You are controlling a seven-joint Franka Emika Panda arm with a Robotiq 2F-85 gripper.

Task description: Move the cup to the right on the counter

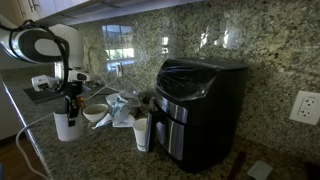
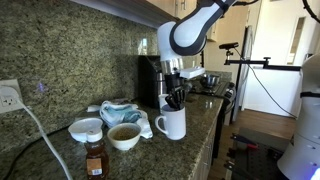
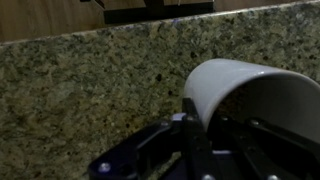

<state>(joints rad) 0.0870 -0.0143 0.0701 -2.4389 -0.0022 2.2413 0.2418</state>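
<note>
The cup, a plain white mug, stands on the speckled granite counter in both exterior views, with its handle showing in one. My gripper comes down from above into the cup's mouth. In the wrist view the cup's rim fills the right side. One finger of the gripper lies against the outside of the wall and the other is inside, so the jaws are closed on the wall. The counter lies behind.
A large black appliance stands by the backsplash. A bowl, a crumpled cloth, a slim white tumbler, a shallow white bowl and a small amber jar sit nearby. Wall outlet.
</note>
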